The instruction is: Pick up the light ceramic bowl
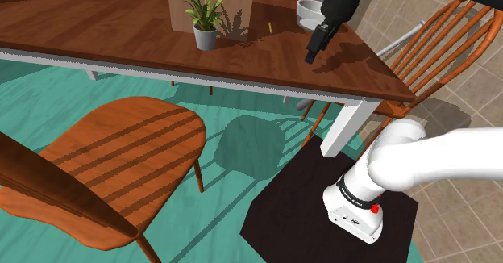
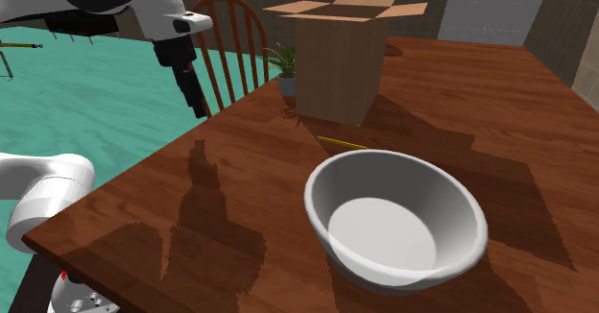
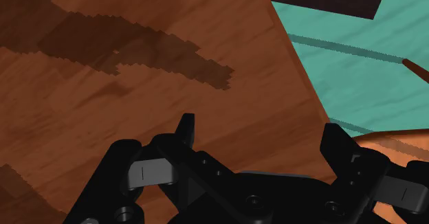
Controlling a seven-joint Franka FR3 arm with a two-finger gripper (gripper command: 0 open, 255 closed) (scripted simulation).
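The pale bowl (image 2: 394, 220) stands upright and empty on the brown wooden table (image 2: 528, 100), near its corner. In the shoulder view the bowl (image 1: 309, 11) sits at the far right of the table (image 1: 121, 27), partly hidden behind my arm. My black gripper (image 1: 313, 50) hangs above the tabletop, nearer the table's edge than the bowl and apart from it. From the second exterior view the gripper (image 2: 197, 100) is left of the bowl, over the table's left edge. The wrist view has the gripper (image 3: 260, 133) open over bare wood (image 3: 103, 119), nothing between the fingers.
An open cardboard box (image 2: 341, 57) and a small potted plant (image 1: 205, 19) stand further along the table. A yellow pencil (image 2: 341, 145) lies between box and bowl. Wooden chairs (image 1: 121, 164) (image 1: 435, 52) flank the table. My stand (image 1: 330, 213) sits on a dark mat.
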